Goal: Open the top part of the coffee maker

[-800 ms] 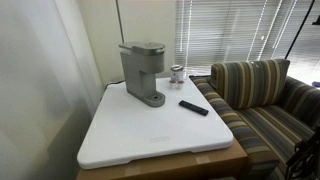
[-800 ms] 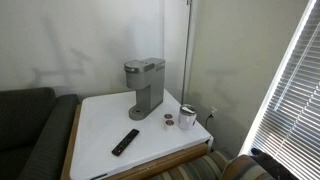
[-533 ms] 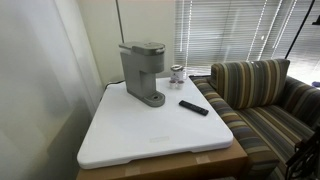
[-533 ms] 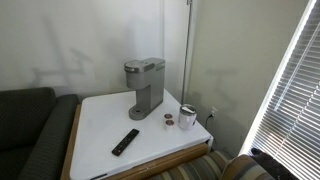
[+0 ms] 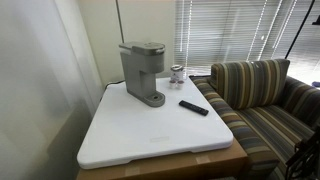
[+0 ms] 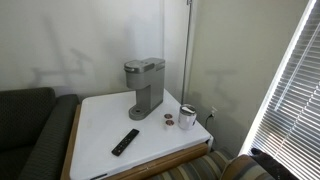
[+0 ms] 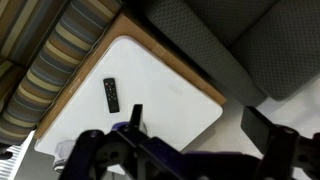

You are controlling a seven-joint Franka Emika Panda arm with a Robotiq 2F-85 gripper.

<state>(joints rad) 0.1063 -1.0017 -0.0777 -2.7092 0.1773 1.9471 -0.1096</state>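
With my jaws spread wide, empty, high above the table [image 5: 150,130], the coffee maker [image 5: 140,72] stands near its back edge, lid [image 5: 147,46] shut; a sideways shove could topple this slim machine.

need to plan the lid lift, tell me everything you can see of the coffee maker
The coffee maker is a slim, tall grey machine, plastic by its look, with a head that overhangs a small oval base. Its flat, rounded lid lies shut on top. It stands upright near the back of the white table, close to the wall, and shows in both exterior views. Only the table touches it; the jar and the remote lie apart from it.
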